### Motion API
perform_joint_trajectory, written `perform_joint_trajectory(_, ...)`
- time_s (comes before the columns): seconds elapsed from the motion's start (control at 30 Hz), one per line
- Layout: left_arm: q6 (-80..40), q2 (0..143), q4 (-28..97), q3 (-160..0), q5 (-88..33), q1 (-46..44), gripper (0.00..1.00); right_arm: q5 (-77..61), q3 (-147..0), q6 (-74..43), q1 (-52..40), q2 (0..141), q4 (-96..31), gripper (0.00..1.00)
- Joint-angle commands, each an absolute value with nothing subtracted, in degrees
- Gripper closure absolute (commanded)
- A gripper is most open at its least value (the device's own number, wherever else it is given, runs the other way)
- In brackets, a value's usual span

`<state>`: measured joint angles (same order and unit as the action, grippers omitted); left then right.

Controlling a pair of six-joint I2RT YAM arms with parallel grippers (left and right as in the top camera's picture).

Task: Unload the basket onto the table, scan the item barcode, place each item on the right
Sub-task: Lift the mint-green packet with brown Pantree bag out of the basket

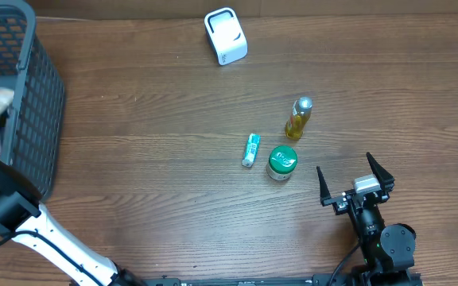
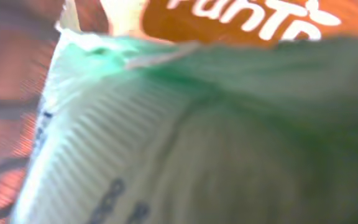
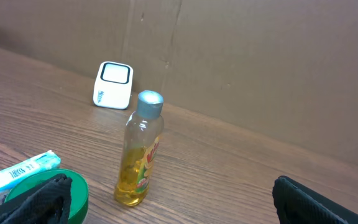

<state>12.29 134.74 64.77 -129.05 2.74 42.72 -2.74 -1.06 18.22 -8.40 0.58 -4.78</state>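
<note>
Item in hand: green-and-white packet [image 2: 166,124], filling the left wrist view at very close range, badly blurred. It is held down in the dark mesh basket [image 1: 30,95] at the left edge of the surface [image 1: 157,222], with an orange packet [image 2: 241,18] bearing white lettering just behind it

Packet skin looks like thin film, pale and finely ribbed, with a crimped or torn-looking top edge. Judged light, soft, crushable and a bit slick. Best taken across the flat body or by the crimped seal, gently, leaving the printed face free for scanning. Dark marks low on it may be print, too smeared to read

Left arm [image 1: 6,202] reaches over the basket. The left pincer's fingers show in no view, but it is nearly shut, gripping the packet

Right pincer [image 1: 343,162] spread wide, empty, raised near the front right

Elsewhere on the wood-grain surface: white rounded barcode scanner [image 1: 226,36] at the far edge; clear bottle [image 1: 298,119] of yellow liquid with silver cap, upright; green-lidded jar [image 1: 281,162]; small green-white tube [image 1: 250,149] lying flat just beside the jar
</note>
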Motion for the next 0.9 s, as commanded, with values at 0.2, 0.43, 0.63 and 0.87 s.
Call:
perform_joint_trajectory(0.2,-4.84,117.01,65.8,-140.59,-11.16,38.15,0.92,-2.66,-0.45,18.0,-8.62,0.16,-4.64,0.0)
perform_joint_trajectory(0.43,-10.07,107.55,67.75,-140.64,-14.28,32.29,0.96,-2.66,-0.45,18.0,-8.62,0.16,-4.64,0.0)
perform_joint_trajectory(0.63,-10.52,101.54,74.0,-140.64,-14.83,23.51,0.94,-2.66,-0.45,18.0,-8.62,0.16,-4.62,0.0)
perform_joint_trajectory(0.87,-10.31,100.86,82.96,-140.62,-14.44,11.75,0.9,-2.66,-0.45,18.0,-8.62,0.16,-4.62,0.0)
